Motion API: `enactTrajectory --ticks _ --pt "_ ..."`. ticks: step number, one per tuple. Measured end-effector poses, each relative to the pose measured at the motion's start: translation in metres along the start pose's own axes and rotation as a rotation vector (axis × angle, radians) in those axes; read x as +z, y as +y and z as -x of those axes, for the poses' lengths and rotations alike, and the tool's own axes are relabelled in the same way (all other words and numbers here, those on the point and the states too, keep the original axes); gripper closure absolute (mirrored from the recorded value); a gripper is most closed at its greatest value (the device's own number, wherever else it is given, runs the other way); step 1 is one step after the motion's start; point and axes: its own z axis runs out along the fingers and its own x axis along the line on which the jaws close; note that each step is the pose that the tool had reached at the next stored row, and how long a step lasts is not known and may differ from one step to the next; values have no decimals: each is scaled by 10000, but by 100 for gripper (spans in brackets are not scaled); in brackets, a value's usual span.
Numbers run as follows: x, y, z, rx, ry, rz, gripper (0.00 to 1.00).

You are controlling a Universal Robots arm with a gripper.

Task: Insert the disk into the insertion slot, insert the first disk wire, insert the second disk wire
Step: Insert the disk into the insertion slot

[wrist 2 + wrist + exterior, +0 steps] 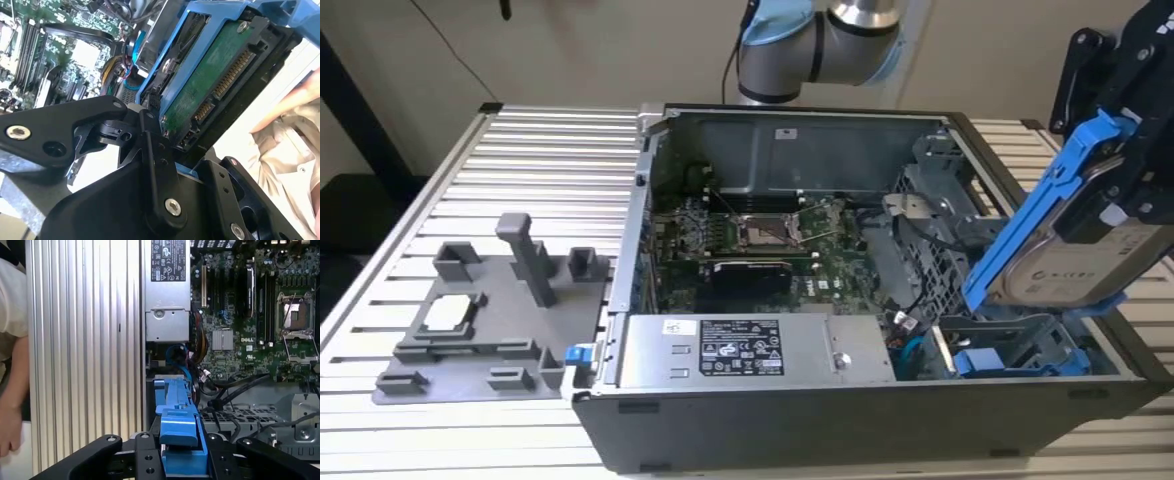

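Disk-insertion step is in hand: the pincer point(182, 457) is gripping the disk point(1074, 262), tilted and in the air. The insertion slot point(994, 338) is sitting just below the pincer, so the next move is likely calling for squaring the disk to it.

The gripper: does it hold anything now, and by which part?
Yes. The gripper holds the disk, clamped across its blue frame near the upper end.

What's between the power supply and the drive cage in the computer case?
A loose tangle of cables, one bright blue, fills that gap between the power supply and the drive cage, in the exterior view. The disk hangs above the cage.
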Motion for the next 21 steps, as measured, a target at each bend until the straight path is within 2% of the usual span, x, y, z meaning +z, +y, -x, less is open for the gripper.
enactTrajectory --ticks 14,21 --pt "112 -45 16 -1 1 0 67" --pt "165 -50 68 -5 1 0 67"
